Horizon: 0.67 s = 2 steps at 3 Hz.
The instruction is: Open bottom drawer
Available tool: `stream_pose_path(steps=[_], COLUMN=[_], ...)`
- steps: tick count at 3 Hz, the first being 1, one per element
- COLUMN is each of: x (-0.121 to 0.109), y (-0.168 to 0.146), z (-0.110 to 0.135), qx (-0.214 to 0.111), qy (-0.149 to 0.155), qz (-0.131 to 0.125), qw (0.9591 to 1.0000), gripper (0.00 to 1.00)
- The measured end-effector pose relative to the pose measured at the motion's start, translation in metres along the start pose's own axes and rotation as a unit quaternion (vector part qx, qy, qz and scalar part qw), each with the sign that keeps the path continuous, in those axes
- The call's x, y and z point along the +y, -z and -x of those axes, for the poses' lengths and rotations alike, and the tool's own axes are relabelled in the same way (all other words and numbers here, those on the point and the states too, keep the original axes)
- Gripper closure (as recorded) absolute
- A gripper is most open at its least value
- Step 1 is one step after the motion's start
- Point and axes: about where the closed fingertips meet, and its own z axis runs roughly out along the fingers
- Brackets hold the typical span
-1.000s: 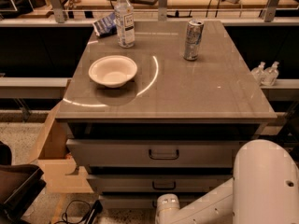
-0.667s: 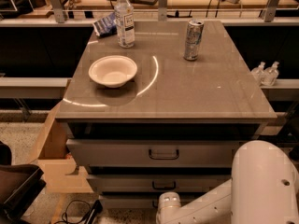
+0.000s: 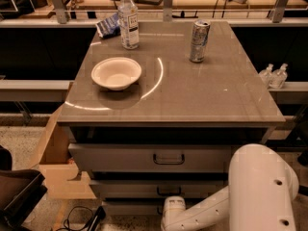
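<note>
The cabinet has three grey drawer fronts under its table top. The top drawer has the widest handle. The middle drawer sits below it. The bottom drawer shows only as a thin grey strip at the lower edge. My white arm reaches in from the lower right. Its gripper sits low against the centre of the bottom drawer, covering the spot where the handle is. The handle itself is hidden.
On the table top stand a white bowl, a water bottle, a drinks can and a blue packet. An open cardboard box stands left of the cabinet. A dark object and cables lie on the floor.
</note>
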Motion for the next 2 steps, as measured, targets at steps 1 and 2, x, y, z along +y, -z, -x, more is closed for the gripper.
stream_pose_path(steps=[1,2], x=[-0.001,-0.003], y=[-0.013,-0.024], z=[0.001,0.002], qx=[-0.002,-0.008], qy=[0.005,0.005], qz=[0.011,0.018], qw=[0.9999,0.9998], gripper=[0.00,0.00])
